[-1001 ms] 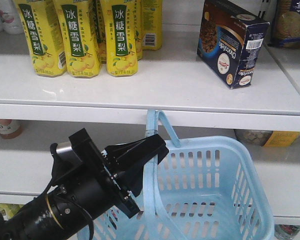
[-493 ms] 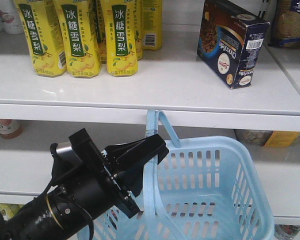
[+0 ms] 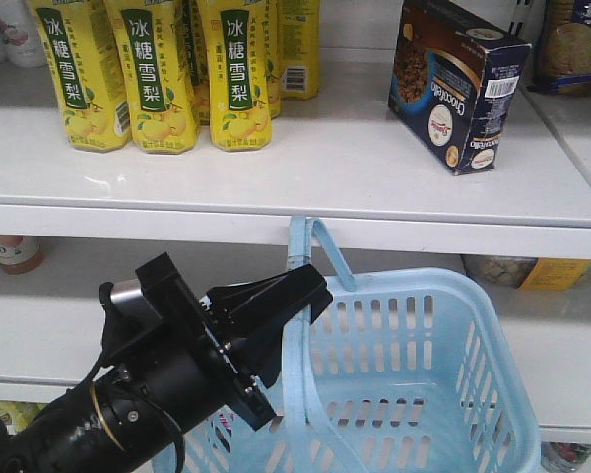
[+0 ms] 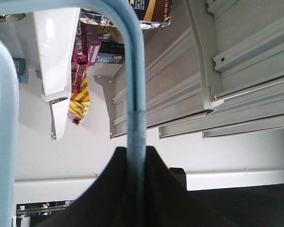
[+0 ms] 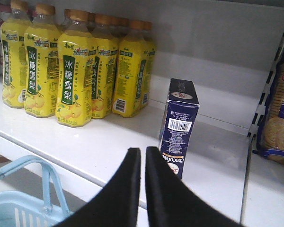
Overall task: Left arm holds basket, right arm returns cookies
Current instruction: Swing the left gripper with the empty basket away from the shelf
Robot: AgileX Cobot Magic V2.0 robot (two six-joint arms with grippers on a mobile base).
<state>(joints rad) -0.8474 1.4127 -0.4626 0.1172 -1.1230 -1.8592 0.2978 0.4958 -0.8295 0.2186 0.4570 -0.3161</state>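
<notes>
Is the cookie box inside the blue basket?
No, the cookies stand on the shelf above, and the basket looks empty.

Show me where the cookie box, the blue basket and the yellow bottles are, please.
cookie box (image 3: pixel 453 84): front-facing view, on its printed front face.
blue basket (image 3: pixel 497 379): front-facing view, on its right slotted wall.
yellow bottles (image 5: pixel 73 82): right wrist view, on the nearest bottle's label.

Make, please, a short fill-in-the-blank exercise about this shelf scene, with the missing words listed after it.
1. The cookies stand on the white ____.
2. The left gripper is shut on a handle of the ____.
3. The right gripper is shut and holds ____.
4. The bottles left of the cookies are ____ in colour.

Missing words: shelf; basket; nothing; yellow
</notes>
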